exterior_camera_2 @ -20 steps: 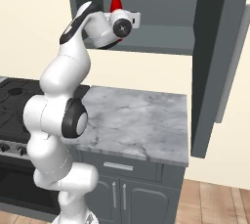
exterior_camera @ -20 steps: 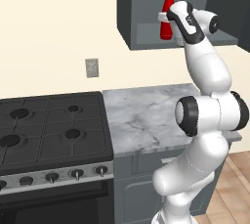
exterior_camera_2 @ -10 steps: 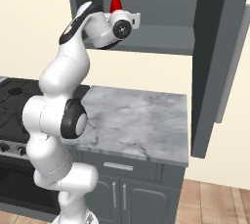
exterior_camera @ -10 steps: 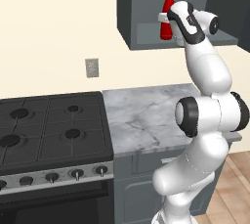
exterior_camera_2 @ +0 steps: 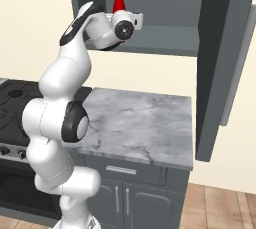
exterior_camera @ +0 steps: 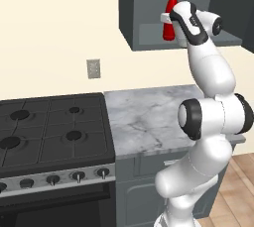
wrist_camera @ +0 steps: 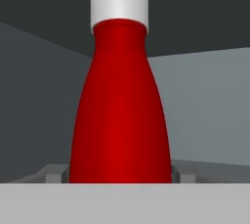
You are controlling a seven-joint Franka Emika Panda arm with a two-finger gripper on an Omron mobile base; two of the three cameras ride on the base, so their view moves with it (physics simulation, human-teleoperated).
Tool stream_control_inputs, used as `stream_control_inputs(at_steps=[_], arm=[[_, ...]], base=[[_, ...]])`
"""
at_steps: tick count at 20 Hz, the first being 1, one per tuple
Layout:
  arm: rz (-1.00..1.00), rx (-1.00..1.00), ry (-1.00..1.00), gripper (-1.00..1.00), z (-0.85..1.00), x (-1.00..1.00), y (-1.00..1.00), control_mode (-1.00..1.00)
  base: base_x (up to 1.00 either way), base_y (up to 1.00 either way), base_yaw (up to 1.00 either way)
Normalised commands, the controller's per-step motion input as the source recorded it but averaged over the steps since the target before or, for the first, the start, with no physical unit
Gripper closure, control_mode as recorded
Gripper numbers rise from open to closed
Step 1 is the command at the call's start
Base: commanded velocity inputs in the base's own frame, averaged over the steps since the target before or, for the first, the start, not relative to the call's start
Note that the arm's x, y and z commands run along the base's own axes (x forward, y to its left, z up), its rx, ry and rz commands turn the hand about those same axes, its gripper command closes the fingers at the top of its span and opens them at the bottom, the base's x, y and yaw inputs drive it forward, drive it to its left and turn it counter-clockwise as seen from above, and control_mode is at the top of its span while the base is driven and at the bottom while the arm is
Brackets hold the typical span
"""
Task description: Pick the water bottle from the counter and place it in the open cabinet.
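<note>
The red water bottle (exterior_camera: 171, 8) with its white cap stands upright on the grey shelf of the open cabinet (exterior_camera: 149, 35), near the shelf's front edge. My gripper (exterior_camera: 167, 19) reaches up into the cabinet and is open around the bottle's lower body. In the hand view the water bottle (wrist_camera: 119, 110) is very close, with the fingertips (wrist_camera: 58, 173) on either side of it at the bottom. From the right base view the water bottle (exterior_camera_2: 118, 0) rises just behind my hand inside the open cabinet (exterior_camera_2: 165, 35). Below lies the marble counter (exterior_camera: 144, 119).
A black stove (exterior_camera: 49, 132) adjoins the counter (exterior_camera_2: 140, 123) on the left. The cabinet's open door (exterior_camera_2: 215, 73) hangs far out on the right, over the counter's end. A wall outlet (exterior_camera: 93, 68) sits above the stove's back edge.
</note>
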Motion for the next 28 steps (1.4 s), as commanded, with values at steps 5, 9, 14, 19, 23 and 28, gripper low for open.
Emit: stream_control_inputs(at_steps=[5,9,14,19,23,28], arm=[[0.0,0.0,0.0,-1.0,-0.07,0.0,-0.05,-1.0],[0.0,0.0,0.0,-1.0,-0.05,-0.07,-0.05,-1.0],[0.0,0.0,0.0,-1.0,-0.01,-0.15,-0.07,-1.0],[-0.04,0.0,0.0,-1.0,0.0,-0.3,-0.13,-1.0],[-0.03,0.0,0.0,-1.0,0.0,-0.37,-0.09,-1.0],[-0.01,0.0,0.02,-1.0,0.02,-0.38,-0.02,-1.0]], base=[[0.0,0.0,0.0],[0.0,0.0,0.0],[0.0,0.0,0.0],[0.0,0.0,0.0],[0.0,0.0,0.0],[0.0,0.0,0.0]])
